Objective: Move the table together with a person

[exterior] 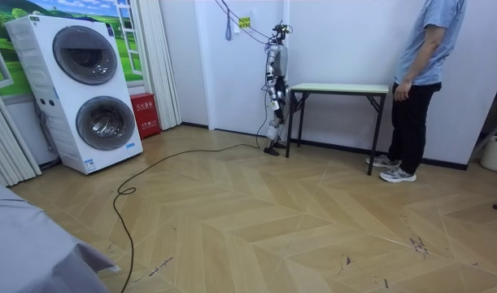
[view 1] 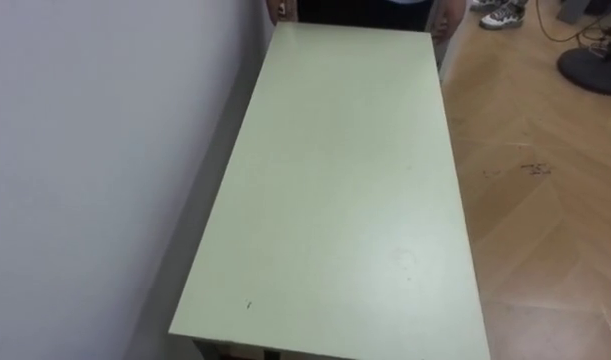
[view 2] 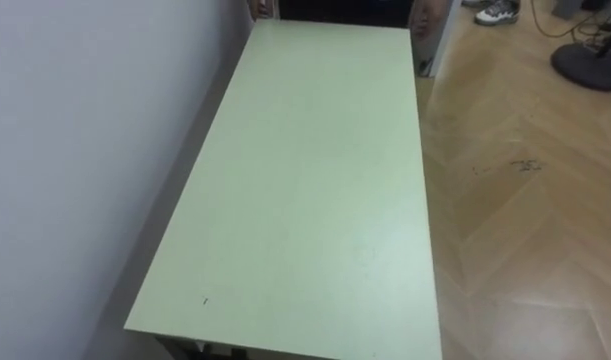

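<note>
A long table with a pale green top (view 1: 345, 180) and dark legs stands lengthwise against a white wall. I stand at its near short end, seen in the room view at the table's (exterior: 339, 87) left end. My right hand (exterior: 272, 101) hangs at my side, too small to read. A person (exterior: 423, 57) in a blue shirt and dark trousers stands at the far end. The person's hands (view 1: 279, 10) are close to the far corners; whether they hold the table I cannot tell.
The white wall (view 1: 85, 150) runs close along the table's left side. Open wood floor (view 1: 545, 200) lies to the right, with a round black base (view 1: 595, 70) at the far right. Stacked washing machines (exterior: 85, 89) and a red box (exterior: 144, 114) stand behind me.
</note>
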Motion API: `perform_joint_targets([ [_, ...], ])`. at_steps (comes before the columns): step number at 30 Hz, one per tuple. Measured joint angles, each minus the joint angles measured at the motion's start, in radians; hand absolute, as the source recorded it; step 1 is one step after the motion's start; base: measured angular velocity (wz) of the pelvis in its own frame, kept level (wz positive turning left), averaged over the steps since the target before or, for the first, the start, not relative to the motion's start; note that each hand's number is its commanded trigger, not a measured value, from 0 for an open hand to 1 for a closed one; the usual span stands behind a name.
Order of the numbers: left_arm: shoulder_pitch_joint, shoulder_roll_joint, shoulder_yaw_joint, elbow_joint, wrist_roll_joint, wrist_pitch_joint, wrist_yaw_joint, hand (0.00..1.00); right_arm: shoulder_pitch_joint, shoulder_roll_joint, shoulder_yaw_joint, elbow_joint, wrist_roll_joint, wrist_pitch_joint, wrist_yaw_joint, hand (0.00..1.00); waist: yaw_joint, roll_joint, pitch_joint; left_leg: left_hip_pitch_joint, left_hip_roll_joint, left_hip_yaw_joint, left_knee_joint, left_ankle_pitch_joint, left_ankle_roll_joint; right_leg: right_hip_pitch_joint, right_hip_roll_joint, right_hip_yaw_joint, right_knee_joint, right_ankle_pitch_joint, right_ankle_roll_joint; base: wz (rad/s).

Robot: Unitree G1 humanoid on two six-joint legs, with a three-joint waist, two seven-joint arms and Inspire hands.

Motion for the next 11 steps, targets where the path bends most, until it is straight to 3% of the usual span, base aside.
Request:
perform_joint_targets([
  [5, -0.013, -0.026, 0.060, 0.018, 0.051, 0.022, 0.020, 0.00, -0.016, 0.009, -0.037, 0.041, -0.008, 0.012, -0.034, 0.00, -0.001, 0.002, -0.0020, 0.003, 0.000, -0.001, -0.001, 0.000, -0.001, 0.008, 0.002, 0.000, -0.013, 0.000, 0.000, 0.00],
  [11, -0.034, -0.032, 0.080, 0.040, 0.081, 0.052, 0.048, 0.00, -0.046, 0.009, -0.050, 0.079, -0.034, 0.035, -0.061, 0.00, -0.002, 0.002, -0.0009, 0.017, 0.000, -0.016, -0.003, -0.003, -0.004, 0.025, 0.005, 0.004, -0.016, 0.000, 0.000, 0.00],
])
